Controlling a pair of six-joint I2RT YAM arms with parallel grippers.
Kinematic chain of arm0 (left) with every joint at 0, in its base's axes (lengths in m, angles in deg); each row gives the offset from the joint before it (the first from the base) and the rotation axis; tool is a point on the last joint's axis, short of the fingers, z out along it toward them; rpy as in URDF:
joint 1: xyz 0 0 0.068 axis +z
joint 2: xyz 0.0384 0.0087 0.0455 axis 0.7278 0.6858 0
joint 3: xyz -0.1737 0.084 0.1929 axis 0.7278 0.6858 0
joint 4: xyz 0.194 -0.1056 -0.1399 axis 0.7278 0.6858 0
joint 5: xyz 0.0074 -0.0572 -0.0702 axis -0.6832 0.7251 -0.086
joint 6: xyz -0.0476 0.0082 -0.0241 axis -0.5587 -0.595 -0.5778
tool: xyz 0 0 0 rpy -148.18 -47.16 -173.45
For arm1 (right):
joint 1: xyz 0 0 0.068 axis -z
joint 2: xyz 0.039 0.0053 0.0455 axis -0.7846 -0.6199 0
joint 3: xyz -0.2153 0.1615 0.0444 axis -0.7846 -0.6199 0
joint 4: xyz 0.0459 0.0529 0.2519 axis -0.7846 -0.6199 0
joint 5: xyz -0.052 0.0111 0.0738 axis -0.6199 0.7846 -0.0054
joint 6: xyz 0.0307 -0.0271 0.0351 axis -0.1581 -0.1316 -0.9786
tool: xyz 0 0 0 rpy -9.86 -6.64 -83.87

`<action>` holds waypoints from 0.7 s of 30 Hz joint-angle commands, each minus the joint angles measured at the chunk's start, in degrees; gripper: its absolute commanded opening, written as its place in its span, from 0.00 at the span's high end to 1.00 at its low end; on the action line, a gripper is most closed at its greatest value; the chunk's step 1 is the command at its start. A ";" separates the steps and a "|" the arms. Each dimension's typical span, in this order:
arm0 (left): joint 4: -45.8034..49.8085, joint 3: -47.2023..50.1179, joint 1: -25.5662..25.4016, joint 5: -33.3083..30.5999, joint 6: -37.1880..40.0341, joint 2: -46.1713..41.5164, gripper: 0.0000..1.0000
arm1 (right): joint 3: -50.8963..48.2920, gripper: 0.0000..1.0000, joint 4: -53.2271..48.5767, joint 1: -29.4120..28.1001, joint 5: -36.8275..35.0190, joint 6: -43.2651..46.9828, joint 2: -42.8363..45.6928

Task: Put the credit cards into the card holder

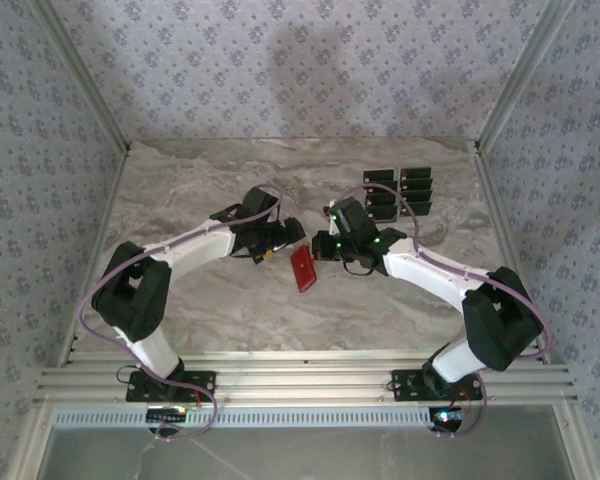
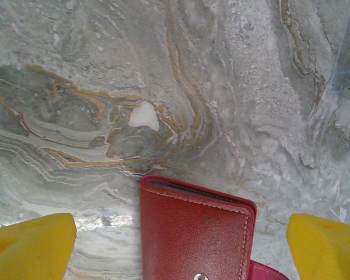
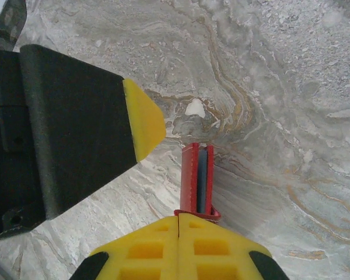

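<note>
Under my right gripper point(image 3: 179, 220), clamped on the card holder point(image 3: 197, 181), its lower edge is hidden; my left gripper point(image 2: 179, 245) straddles it, pads apart.

The left arm point(image 1: 145, 290) and the right arm point(image 1: 490, 320) rise from their bases at the near edge of the surface point(image 1: 230, 320), fold at the elbow and reach inward, so that the two wrists nearly meet at the middle. The left gripper point(image 1: 283, 243) points toward the right arm with its jaws wide apart, its yellow pads point(image 2: 29, 248) standing on either side of the card holder point(image 2: 195, 233) without touching it. The right gripper point(image 3: 179, 224) faces it from the other side, yellow fingers pressed together and pinching the card holder's near edge.
</note>
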 commanded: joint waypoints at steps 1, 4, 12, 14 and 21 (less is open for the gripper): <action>-1.99 0.27 -0.60 1.07 1.23 0.57 0.07 | 1.78 1.00 -1.85 -0.63 -1.28 -0.24 1.38; -2.67 0.68 -0.97 1.09 1.05 0.77 0.08 | 1.83 1.00 -1.99 -1.00 -1.64 -0.35 1.43; -5.47 2.17 -1.81 1.97 0.57 1.59 0.09 | 2.51 1.00 -2.46 -1.81 -2.37 -0.50 2.17; -5.58 2.17 -1.96 1.89 0.60 1.65 0.09 | 2.92 1.00 -2.70 -1.93 -2.61 -0.42 2.22; -6.98 3.73 -2.15 1.89 -0.20 1.52 0.10 | 2.89 1.00 -2.79 -2.05 -2.97 -0.42 2.00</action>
